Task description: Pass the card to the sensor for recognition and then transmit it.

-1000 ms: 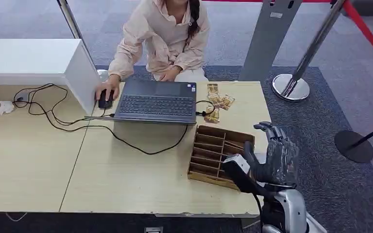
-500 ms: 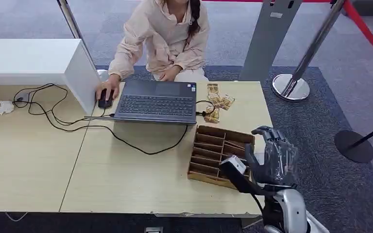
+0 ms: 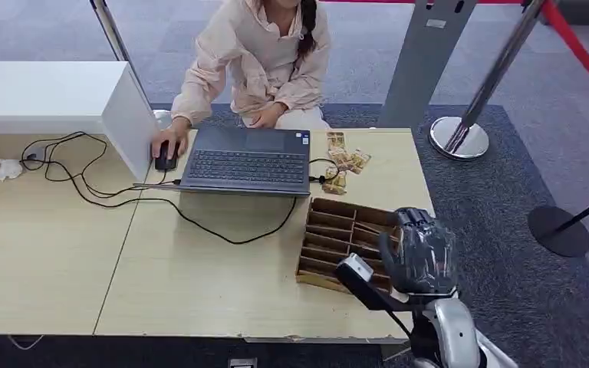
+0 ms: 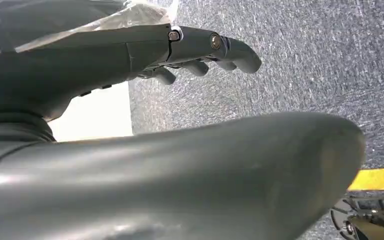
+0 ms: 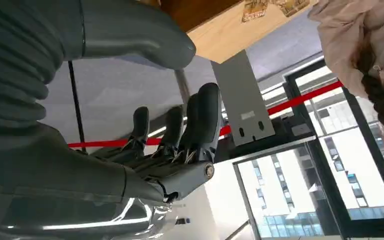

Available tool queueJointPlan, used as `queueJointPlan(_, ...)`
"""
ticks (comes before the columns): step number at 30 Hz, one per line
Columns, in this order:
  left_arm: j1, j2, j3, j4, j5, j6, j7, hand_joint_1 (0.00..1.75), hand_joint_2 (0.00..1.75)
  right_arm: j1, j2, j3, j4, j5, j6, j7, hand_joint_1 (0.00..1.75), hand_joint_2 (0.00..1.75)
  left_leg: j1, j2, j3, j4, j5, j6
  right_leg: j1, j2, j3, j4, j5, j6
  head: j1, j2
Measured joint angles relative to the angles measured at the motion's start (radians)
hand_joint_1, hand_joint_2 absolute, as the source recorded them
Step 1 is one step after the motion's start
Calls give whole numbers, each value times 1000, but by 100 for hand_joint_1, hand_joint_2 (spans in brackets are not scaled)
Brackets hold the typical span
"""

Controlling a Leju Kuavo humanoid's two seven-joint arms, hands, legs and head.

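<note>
A pale wooden worktop (image 3: 199,268) fills the left and centre of the head view, its right edge running down toward the lower right, with dark grey carpet (image 3: 521,253) beyond it. A white box-shaped stand (image 3: 61,100) sits at the upper left, with black cables (image 3: 84,184) trailing across the wood. At upper centre a person (image 3: 257,61) in a pale jacket sits behind an open laptop (image 3: 247,162), one hand on a mouse (image 3: 166,159). Small printed packets (image 3: 343,165) lie just right of the laptop.

In the lower right of the worktop stands a brown wooden card rack (image 3: 337,241) with slanted slots; thin cards (image 3: 368,234) lean in the slots at its right side, though I cannot make out single ones.

The right hand (image 3: 422,249) is raised just beside the rack's right end, over the worktop's edge, fingers (image 5: 200,120) curled, holding nothing. In the left wrist view the left hand (image 4: 190,50) hangs over carpet, fingers loosely spread, nothing in it.

Stanchion posts (image 3: 460,138) and a grey panel (image 3: 426,61) stand on the carpet at upper right.
</note>
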Motion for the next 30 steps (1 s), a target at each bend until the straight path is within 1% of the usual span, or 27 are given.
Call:
queueJointPlan(3,0,0,0,0,-3,0,-3,0,0,-12,7,19,8,0,8,-18,105,175,0,0,0,0,0,0,0,0,0,0,0,0,0,0)
queueJointPlan(13,-3,4,0,0,-14,-6,-7,0,0,-53,48,80,36,3,31,-74,103,175,0,0,0,0,0,0,0,0,0,0,0,0,0,0)
queueJointPlan(22,-3,6,0,0,-19,-8,-7,0,0,-77,89,120,67,-5,36,-97,99,175,0,0,0,0,0,0,0,0,0,0,0,0,0,0)
queueJointPlan(25,-3,6,0,0,-19,-8,-7,0,0,-79,95,128,76,-12,35,-98,94,175,0,0,0,0,0,0,0,0,0,0,0,0,0,0)
queueJointPlan(26,-3,6,0,0,-19,-8,-7,0,0,-80,96,130,80,-15,35,-98,86,175,0,0,0,0,0,0,0,0,0,0,0,0,0,0)
queueJointPlan(28,-3,7,0,0,-19,-8,-7,0,0,-81,98,135,88,-24,33,-92,82,175,0,0,0,0,0,0,0,0,0,0,0,0,0,0)
queueJointPlan(30,-3,8,0,0,-19,-8,-7,0,0,-81,98,138,95,-33,30,-87,68,175,0,0,0,0,0,0,0,0,-1,0,0,0,0,0)
